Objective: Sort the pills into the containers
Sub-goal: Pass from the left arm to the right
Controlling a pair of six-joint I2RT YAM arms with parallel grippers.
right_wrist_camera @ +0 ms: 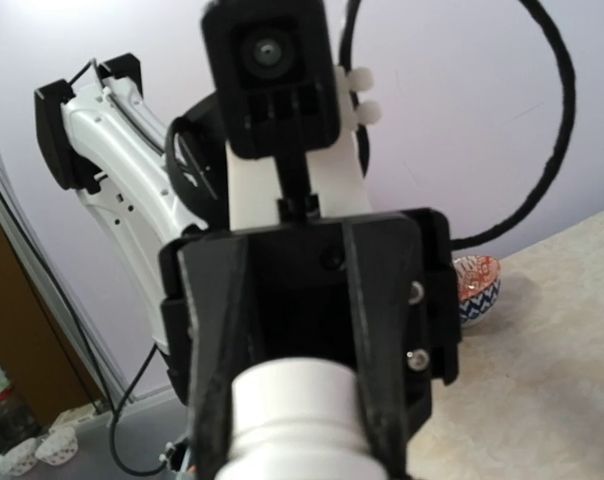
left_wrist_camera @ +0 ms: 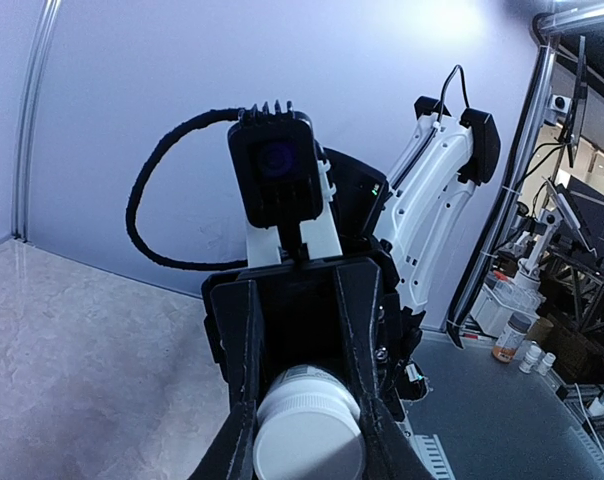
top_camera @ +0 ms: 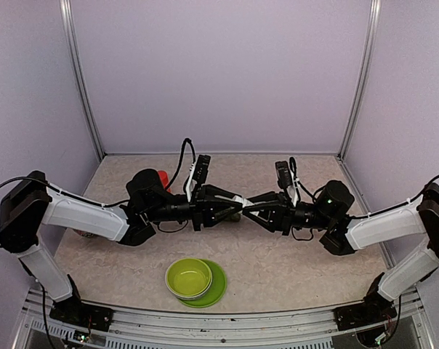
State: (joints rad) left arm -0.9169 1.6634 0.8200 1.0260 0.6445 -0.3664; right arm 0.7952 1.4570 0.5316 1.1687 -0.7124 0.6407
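The white pill bottle (left_wrist_camera: 307, 435) lies lengthwise left-to-right, bridging both grippers. The left gripper (top_camera: 232, 207) clamps one end; the right gripper (top_camera: 250, 208) appears clenched on the other.

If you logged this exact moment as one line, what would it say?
stage: both arms meeting mid-table | left fingers: shut on white bottle | right fingers: around same bottle, grip unclear | lime-green bowl: on plate, untouched

The left arm (top_camera: 81, 214) and right arm (top_camera: 383, 227) stretch inward, raised and level, meeting mid-worktop. The left hand (top_camera: 231, 211) and right hand (top_camera: 250, 209) face each other, both clamped on one white bottle (left_wrist_camera: 307, 440).
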